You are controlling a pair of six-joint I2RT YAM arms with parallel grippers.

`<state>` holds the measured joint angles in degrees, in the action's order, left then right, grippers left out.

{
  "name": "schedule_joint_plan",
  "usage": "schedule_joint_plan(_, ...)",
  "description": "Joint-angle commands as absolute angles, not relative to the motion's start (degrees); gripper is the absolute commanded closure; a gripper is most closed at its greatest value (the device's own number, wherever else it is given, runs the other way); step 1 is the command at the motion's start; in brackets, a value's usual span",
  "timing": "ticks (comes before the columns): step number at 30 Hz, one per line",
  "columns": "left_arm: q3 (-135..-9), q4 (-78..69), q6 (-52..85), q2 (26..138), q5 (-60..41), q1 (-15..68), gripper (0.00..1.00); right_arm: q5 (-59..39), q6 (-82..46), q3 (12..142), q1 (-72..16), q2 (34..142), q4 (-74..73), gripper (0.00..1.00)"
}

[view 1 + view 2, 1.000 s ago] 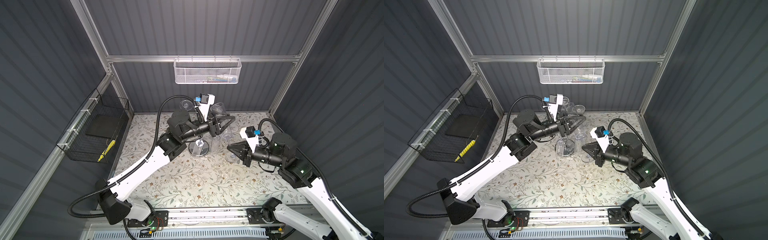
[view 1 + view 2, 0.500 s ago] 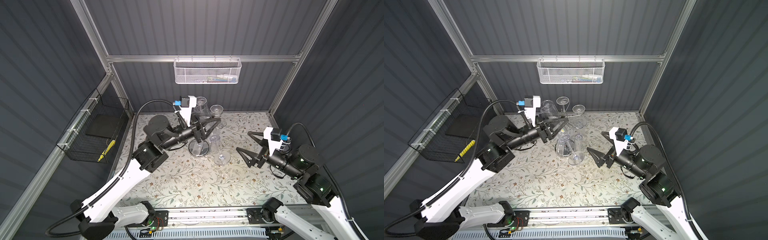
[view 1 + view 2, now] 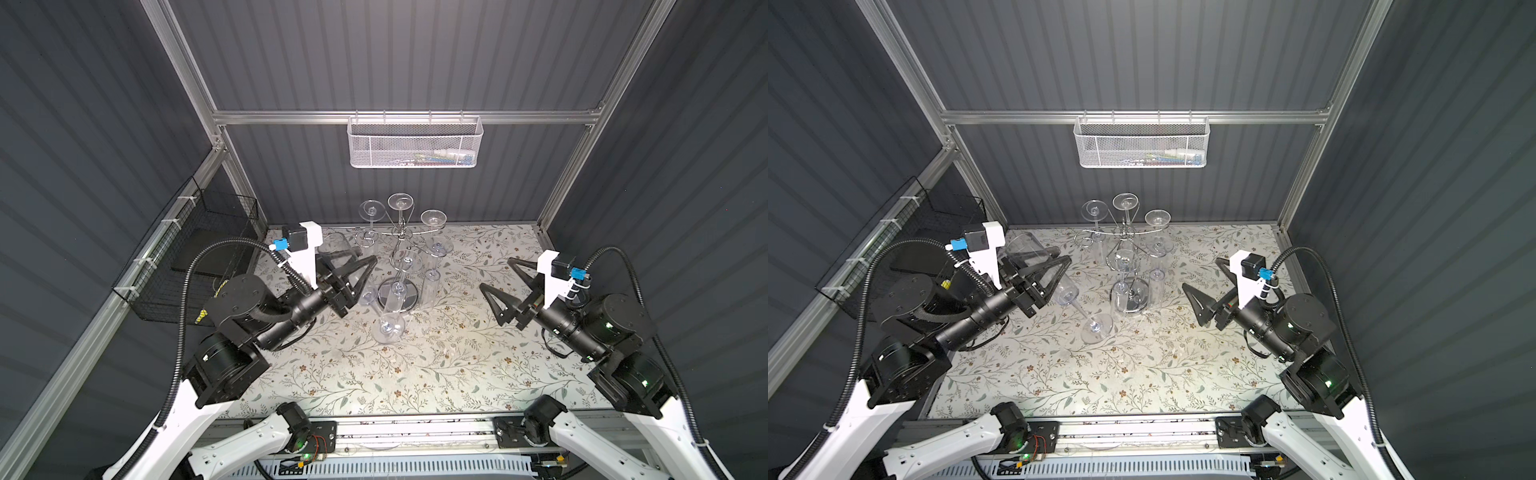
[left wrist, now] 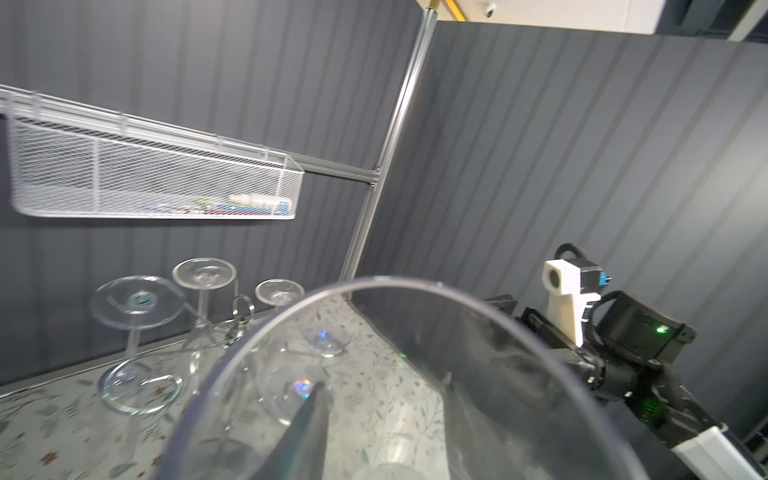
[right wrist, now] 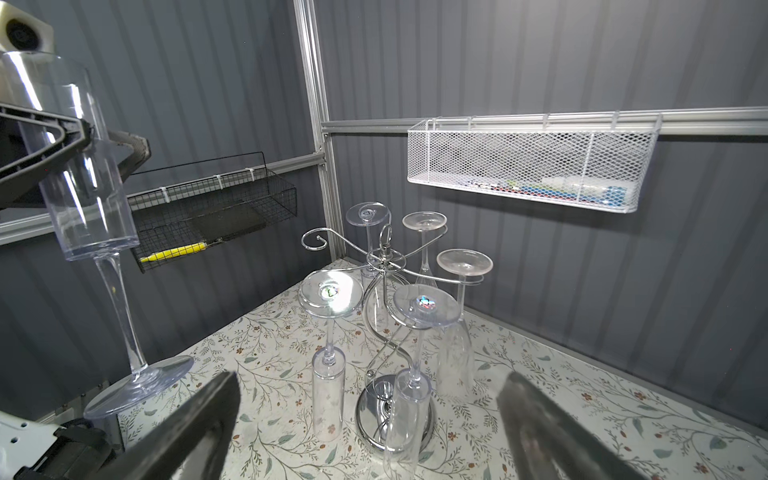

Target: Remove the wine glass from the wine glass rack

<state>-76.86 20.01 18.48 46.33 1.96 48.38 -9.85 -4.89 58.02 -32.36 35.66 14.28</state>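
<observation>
At the far middle of a floral-patterned table point(image 3: 415, 374) stands the wine glass rack point(image 3: 401, 237), a chrome wire stand with a round mirrored base and curved, spiral-tipped arms. Five clear glasses point(image 5: 330, 293) hang from it upside down, feet uppermost.

Left of the rack and apart from it, the left claw point(image 3: 1059, 259) is clamped around the bowl of a wine glass point(image 3: 1067, 293). This glass is off the rack. It is held bowl up and foot down, slightly tilted, with its round foot lifted clear of the table on the near side of the rack.

To the right of the rack, well apart from it, the right claw point(image 3: 496, 273) hovers with its fingers spread wide and nothing between them.

A white mesh basket point(image 3: 415, 145) hangs on the far wall, and a black wire basket point(image 3: 199, 249) on the left wall.
</observation>
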Motion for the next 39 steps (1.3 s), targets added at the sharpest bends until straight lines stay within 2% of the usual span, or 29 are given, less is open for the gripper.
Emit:
schedule_joint_plan(1, -76.34, 25.96, 15.3, 43.53, 9.95, 48.21, 0.66, -8.44, -5.62, 57.32, -32.53, 35.25, 12.48, 0.01)
schedule_joint_plan(9, -70.99, 28.88, 12.33, 37.04, 19.83, 48.18, 0.67, -7.95, -5.82, 56.53, -32.6, 35.51, 11.6, 0.01)
schedule_joint_plan(18, -66.73, 30.74, 8.79, 36.21, 28.08, 48.25, 0.67, -6.87, -5.58, 56.23, -32.61, 35.53, 11.67, 0.01)
schedule_joint_plan(28, -57.63, 23.67, 8.53, 32.62, 36.32, 48.25, 0.66, -6.43, -5.8, 55.83, -32.6, 35.0, 12.29, 0.01)
schedule_joint_plan(33, -56.09, 24.63, 7.56, 33.22, 37.84, 48.28, 0.66, -6.08, -6.11, 55.36, -32.6, 34.54, 12.3, 0.01)
schedule_joint_plan(39, -50.68, 17.82, 5.07, 33.02, 40.24, 48.2, 0.66, -6.14, -6.49, 55.1, -32.61, 34.21, 12.3, 0.01)
